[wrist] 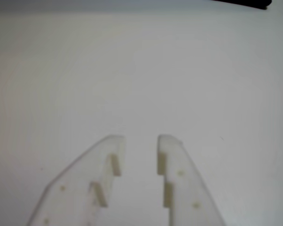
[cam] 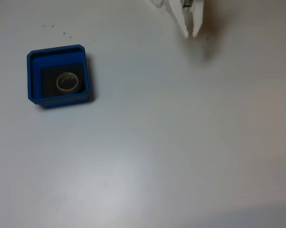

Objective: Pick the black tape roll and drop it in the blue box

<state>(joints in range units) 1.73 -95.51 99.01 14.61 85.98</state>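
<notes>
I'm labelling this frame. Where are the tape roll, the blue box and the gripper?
black tape roll [cam: 60,87], fixed view, on its ring edge.
blue box [cam: 33,76], fixed view, left wall.
gripper [wrist: 140,141], wrist view, midway between fingertips.

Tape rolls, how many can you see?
1. The black tape roll lies flat inside the blue box, at the left of the fixed view. The open gripper holds none, as the wrist view confirms.

Black tape roll [cam: 68,82] lies inside blue box [cam: 34,76].
</notes>
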